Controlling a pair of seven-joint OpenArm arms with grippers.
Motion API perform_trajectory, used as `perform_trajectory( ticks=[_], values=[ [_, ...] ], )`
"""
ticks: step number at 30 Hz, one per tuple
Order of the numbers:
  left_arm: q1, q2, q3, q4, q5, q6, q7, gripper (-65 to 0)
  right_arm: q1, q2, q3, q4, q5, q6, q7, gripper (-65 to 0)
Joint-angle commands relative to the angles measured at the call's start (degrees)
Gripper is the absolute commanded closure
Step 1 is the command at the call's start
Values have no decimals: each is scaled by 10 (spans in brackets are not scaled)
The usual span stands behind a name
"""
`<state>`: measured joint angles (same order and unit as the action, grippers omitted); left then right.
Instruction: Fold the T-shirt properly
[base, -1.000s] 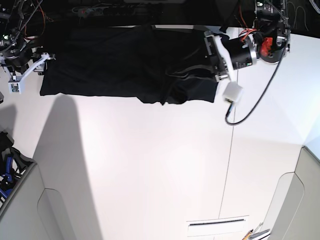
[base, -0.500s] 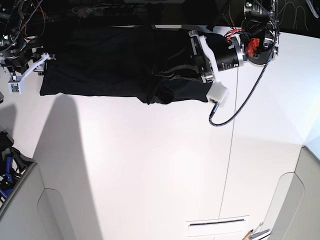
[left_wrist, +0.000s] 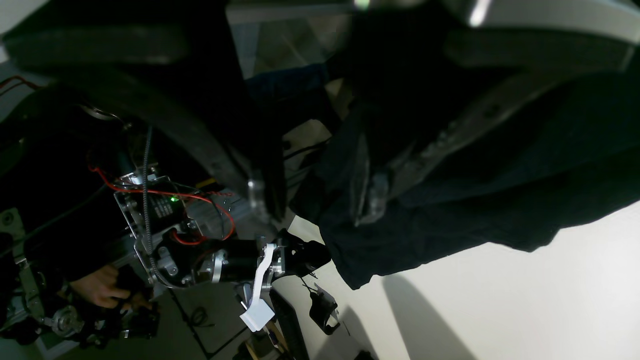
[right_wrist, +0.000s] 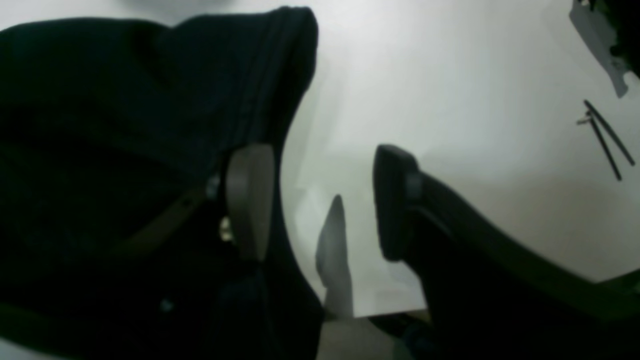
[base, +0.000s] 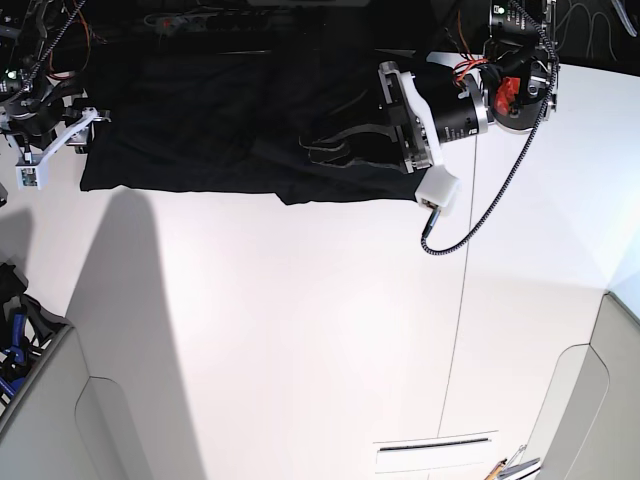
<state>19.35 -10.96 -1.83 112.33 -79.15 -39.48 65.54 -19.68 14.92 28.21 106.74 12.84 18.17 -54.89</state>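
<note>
Black cloth let go at the table's far edge.
Left gripper (base: 325, 148) had carried its side inward and spread its jaws, dropping the T-shirt (base: 200, 130); right gripper (right_wrist: 320, 200) waited open beside the hem.

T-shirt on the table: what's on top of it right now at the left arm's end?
The left gripper hangs over the T-shirt, jaws spread. Rumpled black folds lie below it. No finger touches the cloth, and what the table holds under the shirt is covered.

Left pincer (base: 318, 148) with jaws parted, right pincer (right_wrist: 320, 200) likewise spread wide.
</note>
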Motion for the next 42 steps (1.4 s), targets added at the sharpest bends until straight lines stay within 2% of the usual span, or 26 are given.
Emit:
perform_trajectory(
  ticks=[1, 9, 12, 14, 17, 18, 24, 29, 35, 37, 39, 42],
  values=[
    [-3, -2, 0, 10, -18, -5, -12, -249, 3, 8, 3, 8, 3, 1, 11, -317],
    [-3, -4, 0, 10, -18, -5, -12, -249, 3, 9, 3, 8, -11, 1, 20, -317],
    [-3, -3, 0, 10, -17, -5, -12, -249, 3, 18, 3, 6, -19, 0, 22, -318],
    [-3, -4, 0, 10, -17, -5, -12, -249, 3, 28, 3, -3, -16, 0, 22, -355],
    [-3, -4, 0, 10, -15, -5, -12, -248, 3, 41, 3, -31, 6, 1, 24, -449],
    [-3, -4, 0, 10, -15, -5, -12, -248, 3, 45, 3, -46, 19, 1, 24, -454],
    [-6, -4, 0, 10, -14, -5, -12, -248, 3, 50, 3, -95, 43, 11, 16, -453],
    [-8, -4, 0, 10, 3, -5, -12, -248, 3, 64, 3, -68, 41, 11, -24, -453],
    [-8, -5, 0, 10, 6, -5, -12, -248, 3, 84, 4, -21, 50, 11, -26, -453],
    [-8, -5, 0, 10, 6, -5, -12, -248, 8, 85, 10, -18, 85, 12, -26, -453],
    [-8, -5, 0, 10, 6, -5, -12, -248, 13, 85, 23, -18, 146, 17, -28, -453],
    [-8, -5, 0, 10, 6, -5, -12, -248, 28, 77, 52, -18, 263, 58, -57, -453]
  ],
)
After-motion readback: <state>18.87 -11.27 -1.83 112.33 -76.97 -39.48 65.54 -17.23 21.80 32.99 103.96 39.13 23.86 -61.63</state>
